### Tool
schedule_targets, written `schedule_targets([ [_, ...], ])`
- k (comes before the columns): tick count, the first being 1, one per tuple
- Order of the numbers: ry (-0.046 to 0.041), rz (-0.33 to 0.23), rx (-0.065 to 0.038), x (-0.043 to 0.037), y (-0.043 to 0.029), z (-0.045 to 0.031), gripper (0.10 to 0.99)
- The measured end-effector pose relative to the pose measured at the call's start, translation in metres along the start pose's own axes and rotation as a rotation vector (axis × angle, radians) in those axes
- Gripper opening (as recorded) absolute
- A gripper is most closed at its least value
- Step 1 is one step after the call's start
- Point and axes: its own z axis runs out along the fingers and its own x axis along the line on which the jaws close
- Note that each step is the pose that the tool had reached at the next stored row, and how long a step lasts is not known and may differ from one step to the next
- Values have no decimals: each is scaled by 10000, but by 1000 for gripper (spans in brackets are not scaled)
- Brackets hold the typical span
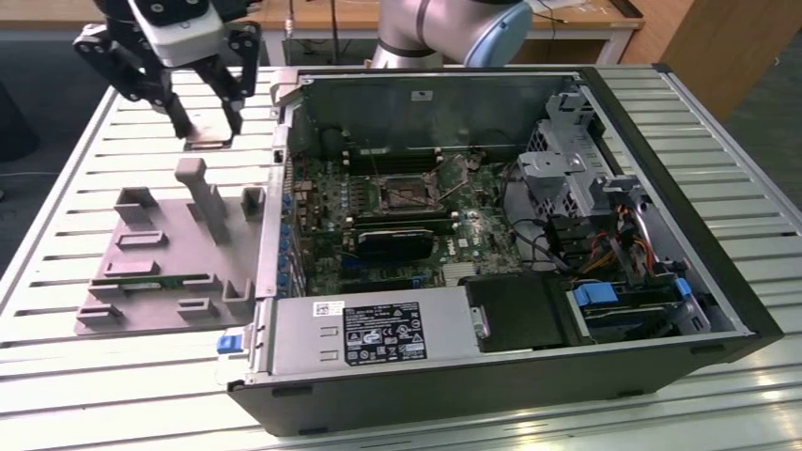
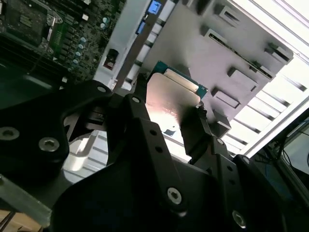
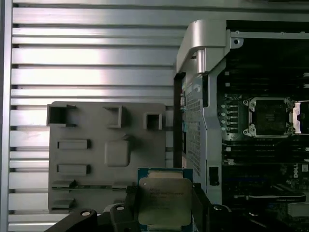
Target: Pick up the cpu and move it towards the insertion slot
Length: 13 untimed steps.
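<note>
My gripper [image 1: 207, 130] hangs above the slatted table at the exterior view's left, past the far end of the grey fixture plate [image 1: 163, 254]. It is shut on the cpu [image 3: 164, 200], a flat square chip with a silvery top and thin green rim. The dark fingers [image 2: 195, 130] press on two opposite edges of the cpu [image 2: 174, 94], which is lifted clear of the plate. The insertion slot [image 1: 408, 193] is a square black-framed socket with a metal bracket on the motherboard inside the open computer case. The first wrist view has the insertion slot [image 3: 269, 116] well apart from the chip.
The case's metal side wall [image 1: 278, 188] stands between the gripper and the motherboard. The fixture plate [image 3: 106, 154] carries raised blocks, a tall post [image 1: 201, 197] and a green memory stick [image 1: 157, 280]. A power supply [image 1: 376, 329], drive cage [image 1: 577, 160] and cables crowd the case.
</note>
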Motion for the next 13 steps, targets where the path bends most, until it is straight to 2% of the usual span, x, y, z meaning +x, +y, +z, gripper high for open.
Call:
schedule_targets([
  [13, 109, 4, 3, -588, 8, 16, 529],
])
